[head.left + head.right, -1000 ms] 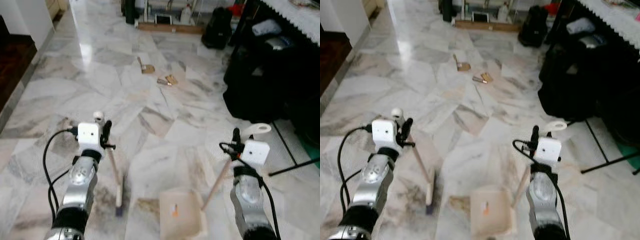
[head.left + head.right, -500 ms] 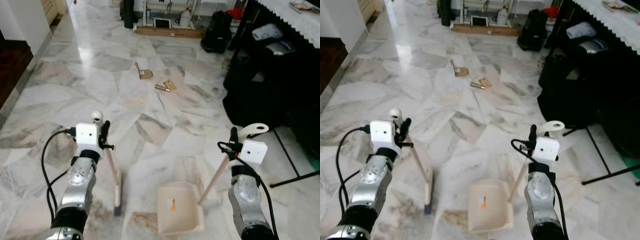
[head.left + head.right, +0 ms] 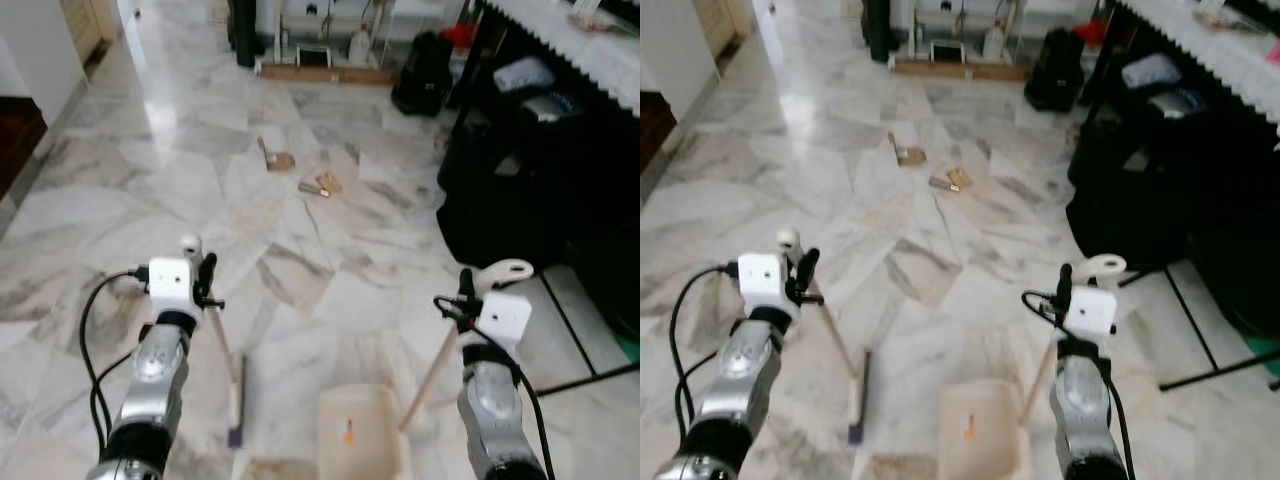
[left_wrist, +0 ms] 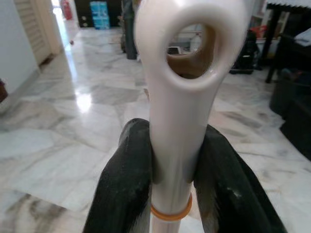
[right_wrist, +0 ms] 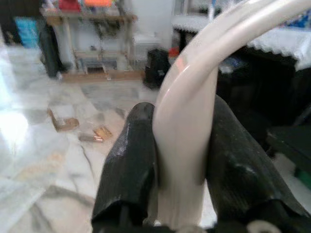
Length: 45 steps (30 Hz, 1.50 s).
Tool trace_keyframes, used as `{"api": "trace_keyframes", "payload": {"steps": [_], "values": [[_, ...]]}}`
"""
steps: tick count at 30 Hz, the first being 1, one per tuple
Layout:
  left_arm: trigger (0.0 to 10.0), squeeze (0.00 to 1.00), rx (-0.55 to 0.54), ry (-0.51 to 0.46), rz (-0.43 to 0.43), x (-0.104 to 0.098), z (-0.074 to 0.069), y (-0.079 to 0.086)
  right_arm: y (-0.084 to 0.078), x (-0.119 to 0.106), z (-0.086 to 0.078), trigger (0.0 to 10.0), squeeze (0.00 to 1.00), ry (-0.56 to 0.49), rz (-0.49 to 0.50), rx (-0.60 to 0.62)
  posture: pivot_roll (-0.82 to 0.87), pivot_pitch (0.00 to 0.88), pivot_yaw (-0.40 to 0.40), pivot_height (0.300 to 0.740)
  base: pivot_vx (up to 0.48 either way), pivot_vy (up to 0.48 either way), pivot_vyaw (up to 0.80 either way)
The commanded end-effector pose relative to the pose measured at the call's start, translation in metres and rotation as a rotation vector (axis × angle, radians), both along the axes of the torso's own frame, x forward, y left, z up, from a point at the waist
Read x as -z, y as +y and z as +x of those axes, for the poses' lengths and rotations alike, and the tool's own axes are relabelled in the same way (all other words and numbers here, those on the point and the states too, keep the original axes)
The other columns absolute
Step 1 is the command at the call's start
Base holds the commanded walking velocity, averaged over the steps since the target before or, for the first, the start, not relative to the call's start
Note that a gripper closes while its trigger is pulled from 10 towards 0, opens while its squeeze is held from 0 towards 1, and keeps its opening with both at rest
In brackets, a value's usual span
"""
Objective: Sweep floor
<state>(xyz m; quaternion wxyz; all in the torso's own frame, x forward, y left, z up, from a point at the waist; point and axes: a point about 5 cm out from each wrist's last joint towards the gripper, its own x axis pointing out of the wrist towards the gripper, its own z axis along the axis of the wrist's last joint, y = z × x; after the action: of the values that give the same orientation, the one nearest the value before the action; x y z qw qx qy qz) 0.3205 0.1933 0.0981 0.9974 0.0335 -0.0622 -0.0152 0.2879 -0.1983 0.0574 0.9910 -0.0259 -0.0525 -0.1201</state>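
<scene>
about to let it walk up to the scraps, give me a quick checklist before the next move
1. Left gripper shut on the broom handle: ok, both fingers press its sides just below the hanging loop.
2. Right gripper shut on the dustpan handle: ok, fingers clamp it on both sides.
3. Broom head down at the floor: ok, though contact itself cannot be judged.
4. Dustpan mouth facing the debris: cannot tell, its near end is cut off by the frame edge.
5. Debris located: ok, brown scraps and a curled piece lie well ahead on the marble.
6. Path on the right: not ok, black bags and a stand leg crowd that side.
</scene>
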Motion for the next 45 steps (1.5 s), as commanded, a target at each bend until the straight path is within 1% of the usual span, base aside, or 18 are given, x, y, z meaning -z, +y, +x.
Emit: {"api": "trace_keyframes", "payload": {"steps": [1,11,16,27,45], "values": [[10.0,0.0,0.012,-0.042,-0.008,-0.007,0.002,-0.002,-0.004,-0.006,0.002,10.0,0.0,-0.03,-0.013,0.005,0.13,0.1,-0.096,0.74,0.322,0.0,0.0],[10.0,0.0,-0.002,-0.032,-0.004,-0.002,-0.001,0.003,0.0,0.003,-0.001,10.0,0.0,-0.01,0.005,0.005,0.13,0.112,-0.096,0.74,0.32,0.0,0.0],[10.0,0.0,-0.004,-0.021,-0.005,0.001,-0.002,0.003,-0.001,0.005,-0.002,10.0,0.0,0.001,0.007,0.008,0.13,0.117,-0.097,0.74,0.312,0.0,0.0],[10.0,0.0,-0.019,0.024,-0.008,0.016,-0.01,0.006,0.002,0.013,-0.006,10.0,0.0,0.031,0.004,-0.008,0.13,0.119,-0.103,0.74,0.303,0.0,0.0],[10.0,0.0,-0.027,0.026,-0.005,0.017,-0.011,0.008,0.002,0.014,-0.006,10.0,0.0,0.03,0.008,-0.01,0.13,0.12,-0.105,0.74,0.299,0.0,0.0]]}}
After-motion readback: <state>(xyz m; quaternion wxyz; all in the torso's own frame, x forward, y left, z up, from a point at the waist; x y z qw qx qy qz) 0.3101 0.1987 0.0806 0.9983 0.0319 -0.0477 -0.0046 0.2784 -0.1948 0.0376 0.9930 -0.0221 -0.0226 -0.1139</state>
